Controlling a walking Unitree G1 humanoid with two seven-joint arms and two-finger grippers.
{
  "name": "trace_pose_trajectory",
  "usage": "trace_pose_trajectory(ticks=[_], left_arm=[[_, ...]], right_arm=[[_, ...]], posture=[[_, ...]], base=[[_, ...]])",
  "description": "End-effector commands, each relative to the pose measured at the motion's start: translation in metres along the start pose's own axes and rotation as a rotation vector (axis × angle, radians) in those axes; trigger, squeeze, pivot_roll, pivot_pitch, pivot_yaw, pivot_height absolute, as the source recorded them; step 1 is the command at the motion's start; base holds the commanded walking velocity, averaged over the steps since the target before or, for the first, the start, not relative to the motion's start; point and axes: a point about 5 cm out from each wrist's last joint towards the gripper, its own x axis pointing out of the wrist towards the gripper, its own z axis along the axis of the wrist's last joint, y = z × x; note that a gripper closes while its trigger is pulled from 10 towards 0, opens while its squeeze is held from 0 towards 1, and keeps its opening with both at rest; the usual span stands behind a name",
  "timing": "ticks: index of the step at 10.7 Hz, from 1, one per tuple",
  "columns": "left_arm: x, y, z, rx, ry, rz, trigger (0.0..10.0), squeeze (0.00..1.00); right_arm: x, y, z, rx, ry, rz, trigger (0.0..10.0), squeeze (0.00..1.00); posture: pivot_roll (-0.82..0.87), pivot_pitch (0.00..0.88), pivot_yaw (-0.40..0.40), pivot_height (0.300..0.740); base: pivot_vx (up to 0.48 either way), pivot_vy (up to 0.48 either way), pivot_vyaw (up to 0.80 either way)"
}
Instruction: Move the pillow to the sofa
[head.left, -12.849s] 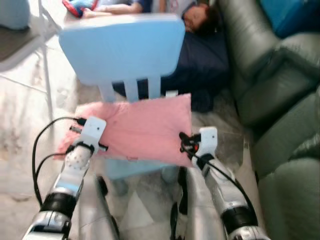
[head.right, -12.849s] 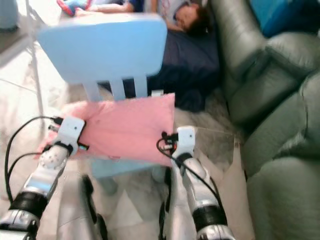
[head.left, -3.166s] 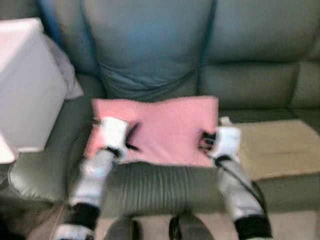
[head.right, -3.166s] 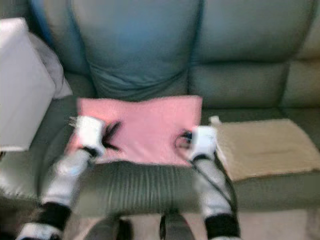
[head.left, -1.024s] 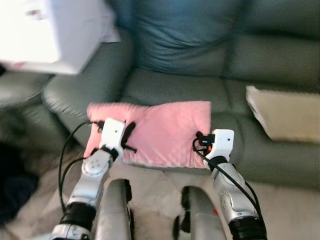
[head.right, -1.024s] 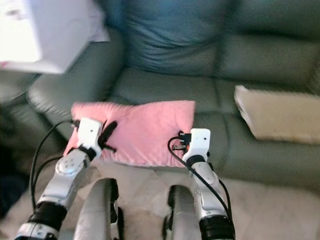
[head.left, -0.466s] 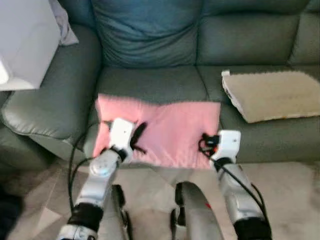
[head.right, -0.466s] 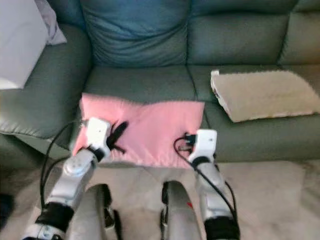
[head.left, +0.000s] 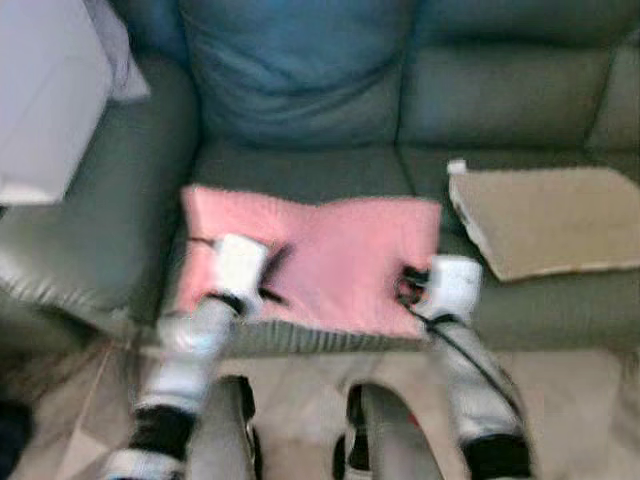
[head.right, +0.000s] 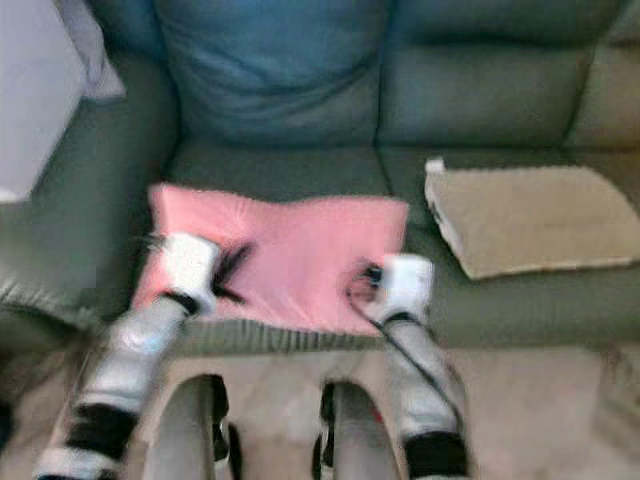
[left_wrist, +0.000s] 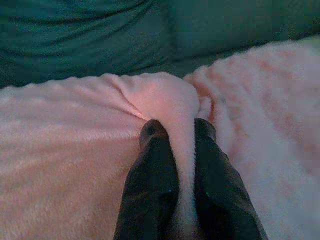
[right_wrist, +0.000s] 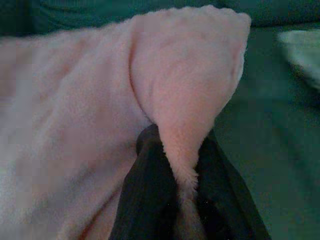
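A pink fleece pillow (head.left: 325, 250) is spread flat over the front of the green sofa's seat (head.left: 300, 170). My left gripper (head.left: 268, 272) is shut on a fold of the pillow (left_wrist: 170, 105) near its left end; both black fingers (left_wrist: 155, 165) pinch the fabric. On the pillow's right end my right gripper (head.left: 410, 288) is shut as well, with a bunched fold of the pillow (right_wrist: 187, 95) between its fingers (right_wrist: 150, 175). Both silver arms reach forward from below.
A beige cushion (head.left: 540, 220) lies on the sofa seat to the right of the pillow. A large white box (head.left: 45, 100) stands on the sofa's left armrest. The blue-green back cushion (head.left: 290, 70) rises behind. Pale tiled floor (head.left: 300, 385) shows by my legs.
The view has shifted a little closer to the sofa and is blurred. The pillow now reaches further over the seat. Both grippers keep their hold on it.
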Motion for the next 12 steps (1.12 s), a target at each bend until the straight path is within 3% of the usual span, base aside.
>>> trace_pose_trajectory(ticks=[1,6,7,11,12], left_arm=[[0.005,-0.013,0.004,-0.009,-0.02,-0.046,10.0,0.0],[0.007,-0.012,0.002,0.022,0.013,-0.009,10.0,0.0],[0.01,-0.013,0.0,0.091,0.045,-0.033,10.0,0.0],[0.018,0.002,0.007,0.128,0.057,-0.007,10.0,0.0],[0.023,0.012,0.01,0.129,0.064,0.027,10.0,0.0]], right_arm=[[-0.003,-0.01,-0.001,-0.01,0.01,-0.027,10.0,0.0],[-0.006,-0.001,-0.001,-0.007,0.003,0.023,10.0,0.0],[-0.008,0.001,-0.003,0.003,0.012,0.029,10.0,0.0],[-0.015,0.007,0.001,0.037,0.01,0.036,10.0,0.0],[-0.013,0.006,0.007,0.027,0.007,0.038,10.0,0.0]], posture=[[-0.1,0.15,-0.023,0.628],[-0.09,0.183,-0.033,0.628],[-0.08,0.207,-0.037,0.628],[-0.07,0.276,-0.024,0.628],[-0.07,0.315,-0.015,0.628]], base=[[0.368,0.0,0.0],[0.065,0.0,0.09],[0.0,0.0,0.0],[0.0,0.0,0.11],[0.0,0.0,0.0]])
